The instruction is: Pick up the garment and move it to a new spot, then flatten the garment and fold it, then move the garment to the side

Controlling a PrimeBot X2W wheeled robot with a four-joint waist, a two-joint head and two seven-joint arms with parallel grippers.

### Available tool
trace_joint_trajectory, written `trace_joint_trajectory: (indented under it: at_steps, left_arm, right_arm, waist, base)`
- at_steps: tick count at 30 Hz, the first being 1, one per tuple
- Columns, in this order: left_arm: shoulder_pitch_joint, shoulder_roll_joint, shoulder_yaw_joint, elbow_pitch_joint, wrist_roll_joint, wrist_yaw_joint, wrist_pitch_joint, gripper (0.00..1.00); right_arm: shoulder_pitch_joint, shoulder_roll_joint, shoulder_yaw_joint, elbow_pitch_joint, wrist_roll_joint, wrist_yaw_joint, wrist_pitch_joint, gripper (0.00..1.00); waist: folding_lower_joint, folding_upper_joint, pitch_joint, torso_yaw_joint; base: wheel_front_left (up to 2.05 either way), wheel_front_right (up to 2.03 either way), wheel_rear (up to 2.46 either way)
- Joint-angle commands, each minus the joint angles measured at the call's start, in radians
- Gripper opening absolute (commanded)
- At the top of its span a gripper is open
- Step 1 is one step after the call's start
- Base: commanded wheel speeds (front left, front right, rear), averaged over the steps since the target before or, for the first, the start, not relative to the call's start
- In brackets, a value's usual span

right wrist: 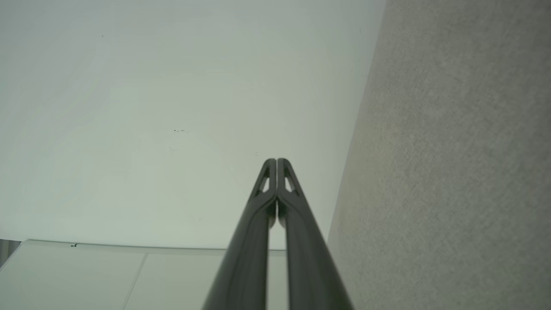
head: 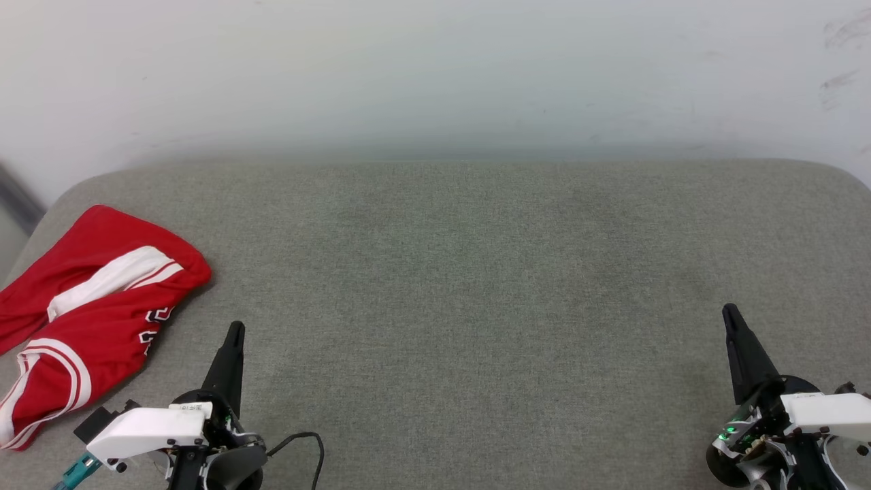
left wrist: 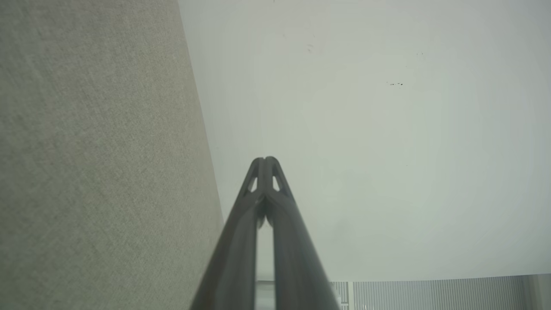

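**A:** How many things are we counting here?

**B:** One garment, one table and two hands. The garment is red with a white band and striped trim, and it is lying crumpled on the grey fabric of the table.

**A:** Where is it lying from the hands?

**B:** It is lying to the left of the left hand, near the fingers but apart from them. From the right hand it is lying well apart, far to that hand's left. Its outer part is running out of the head view at the table's edge.

**A:** Are the hands gripping anything?

**B:** No. Both are hovering over the near part of the table, closed, with nothing between the fingers.

**A:** What are the wrist views giving us that the head view is not?

**B:** They are looking along the fingers. For the left hand the two tips are pressing together in front of the white wall, with the table running down that view's left side. For the right hand the tips are also touching, with the table on that view's right side.

**A:** And the head view?

**B:** It is showing each hand from above as one dark wedge. It is also giving us the garment, both hands together, and one black cable curling to the right of the left hand.
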Motion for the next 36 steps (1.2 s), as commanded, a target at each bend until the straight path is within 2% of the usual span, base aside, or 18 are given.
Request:
trace_joint_trajectory:
  at_steps: [1,23,24,36]
  left_arm:
    - [-0.006,-0.002,0.002,0.0,-0.001,-0.003,0.001,0.0]
    - [-0.006,-0.002,0.002,0.0,-0.001,-0.003,0.001,0.0]
    - [0.0,0.0,0.0,0.0,-0.001,0.0,0.0,1.0]
    - [0.005,-0.001,-0.055,-0.017,0.023,0.0,-0.052,1.0]
  right_arm:
    - [-0.012,0.004,0.0,0.002,-0.005,0.0,0.001,0.0]
    - [-0.012,0.004,0.0,0.002,-0.005,0.0,0.001,0.0]
    - [0.0,0.0,0.0,0.0,0.0,0.0,0.0,1.0]
    - [0.03,0.0,0.025,-0.031,-0.018,0.0,-0.05,1.0]
  waist:
    - [0.0,-0.0001,0.0,0.0]
    - [0.0,-0.0001,0.0,0.0]
    - [0.0001,-0.0001,0.0,0.0]
    - [0.0,-0.0001,0.001,0.001]
  base:
    - [0.0,0.0,0.0]
    - [0.0,0.0,0.0]
    - [0.0,0.0,0.0]
    - [0.0,0.0,0.0]
